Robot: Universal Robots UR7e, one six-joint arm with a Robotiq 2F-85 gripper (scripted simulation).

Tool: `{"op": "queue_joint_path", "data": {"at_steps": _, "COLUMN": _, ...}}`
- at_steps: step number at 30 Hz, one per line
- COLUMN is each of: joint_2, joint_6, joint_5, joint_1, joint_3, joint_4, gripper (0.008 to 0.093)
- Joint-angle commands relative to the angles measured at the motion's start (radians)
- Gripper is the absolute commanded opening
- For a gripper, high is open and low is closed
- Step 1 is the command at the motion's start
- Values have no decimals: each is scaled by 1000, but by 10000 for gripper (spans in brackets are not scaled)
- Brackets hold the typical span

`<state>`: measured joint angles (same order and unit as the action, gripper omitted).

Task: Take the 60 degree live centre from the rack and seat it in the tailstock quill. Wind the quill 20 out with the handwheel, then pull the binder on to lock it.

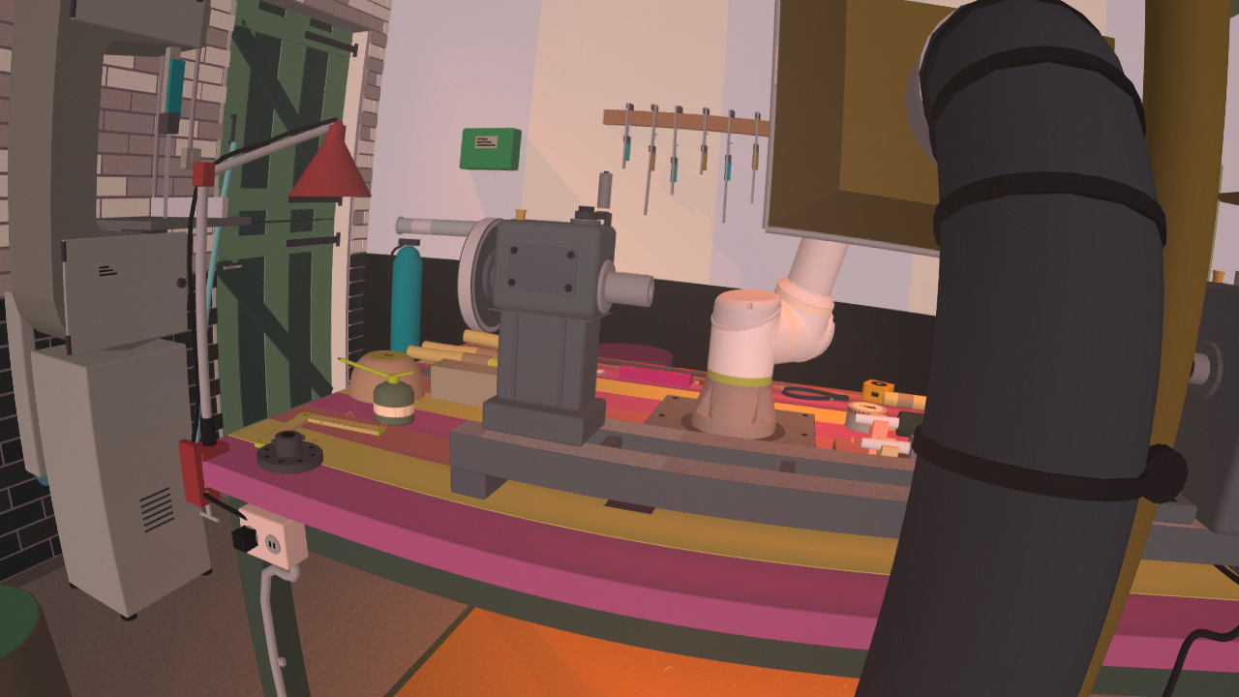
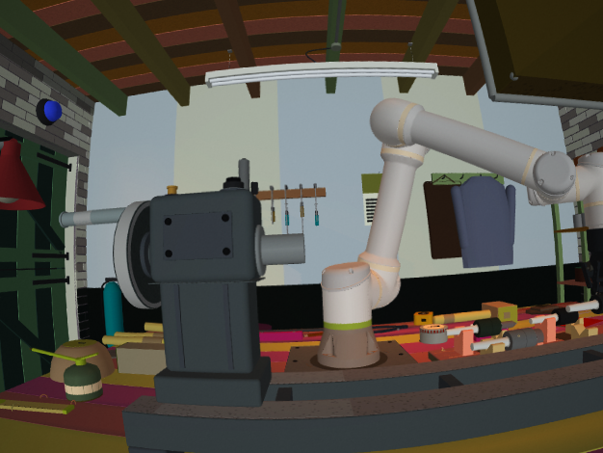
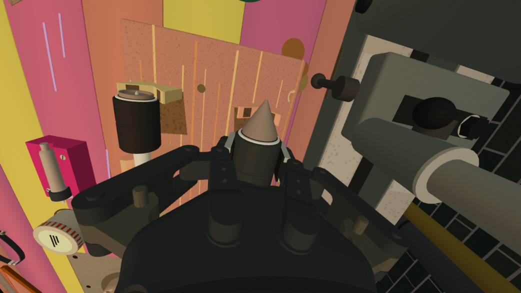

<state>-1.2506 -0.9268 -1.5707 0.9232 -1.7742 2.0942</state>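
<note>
The live centre [image 3: 257,145], a dark cylinder with a tan cone tip, sits between my fingers above the orange rack board [image 3: 211,94]. Another dark-bodied centre [image 3: 136,122] stands in a rack cradle to the left. The tailstock [image 1: 546,321] stands on the lathe bed at the bench's left end, its quill [image 1: 628,289] pointing right, its handwheel [image 1: 476,273] on the far left side and a binder lever [image 1: 604,188] on top. The side cameras show only the arm, not the fingers. My gripper [image 3: 255,155] is closed, holding the live centre by its body.
A large grey headstock [image 3: 430,105] with its spindle [image 3: 470,186] fills the right of the wrist camera. A red block with a pin [image 3: 54,167] and a tape roll [image 3: 54,237] lie left of the rack. A black duct [image 1: 1031,364] blocks much of the side camera.
</note>
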Motion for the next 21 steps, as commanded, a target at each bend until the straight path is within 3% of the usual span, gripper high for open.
{"op": "queue_joint_path", "data": {"at_steps": 1, "joint_2": -5, "joint_6": 0, "joint_5": 0, "joint_1": 0, "joint_3": 4, "joint_4": -4, "gripper": 80}}
{"op": "queue_joint_path", "data": {"at_steps": 21, "joint_2": -59, "joint_6": 0, "joint_5": 0, "joint_1": 0, "joint_3": 79, "joint_4": -133, "gripper": 80}}
